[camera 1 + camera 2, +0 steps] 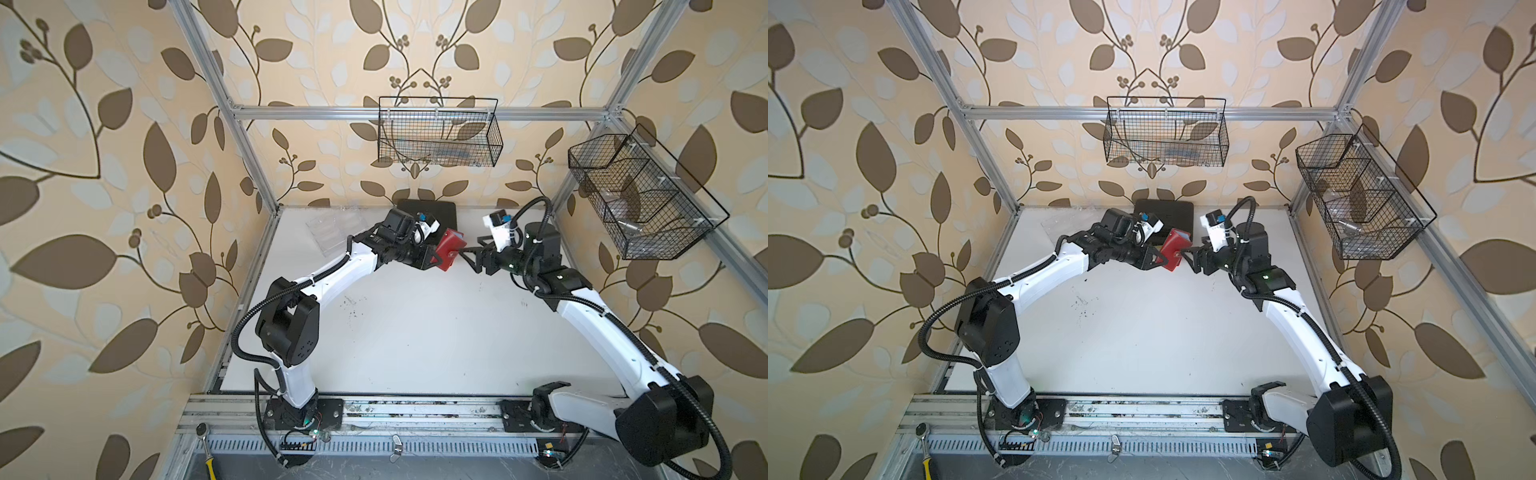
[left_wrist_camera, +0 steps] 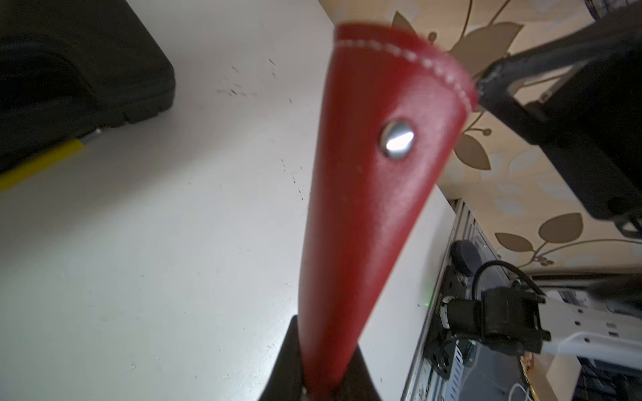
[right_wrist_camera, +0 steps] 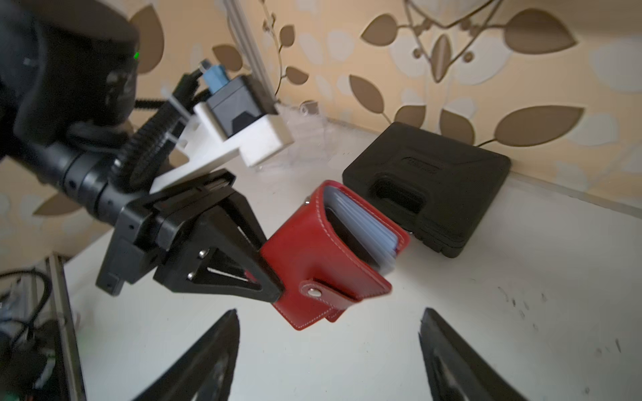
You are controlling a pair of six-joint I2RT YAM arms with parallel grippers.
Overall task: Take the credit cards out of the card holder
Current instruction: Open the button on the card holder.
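Note:
The red card holder (image 1: 448, 249) (image 1: 1174, 249) hangs in the air above the back middle of the table. My left gripper (image 1: 436, 259) (image 2: 319, 378) is shut on one edge of it. In the right wrist view the card holder (image 3: 323, 257) bulges open at its far end, showing clear bluish sleeves (image 3: 368, 225), while its strap tab (image 3: 314, 291) is snapped down on the cover. The credit cards are hidden inside. My right gripper (image 1: 467, 259) (image 3: 330, 312) stands open just short of the holder's strap side, touching nothing.
A black plastic case (image 1: 428, 212) (image 3: 430, 187) lies flat against the back wall behind the holder. A clear acrylic tray (image 1: 334, 230) sits at the back left. Wire baskets hang on the back rail (image 1: 440, 133) and the right rail (image 1: 640, 195).

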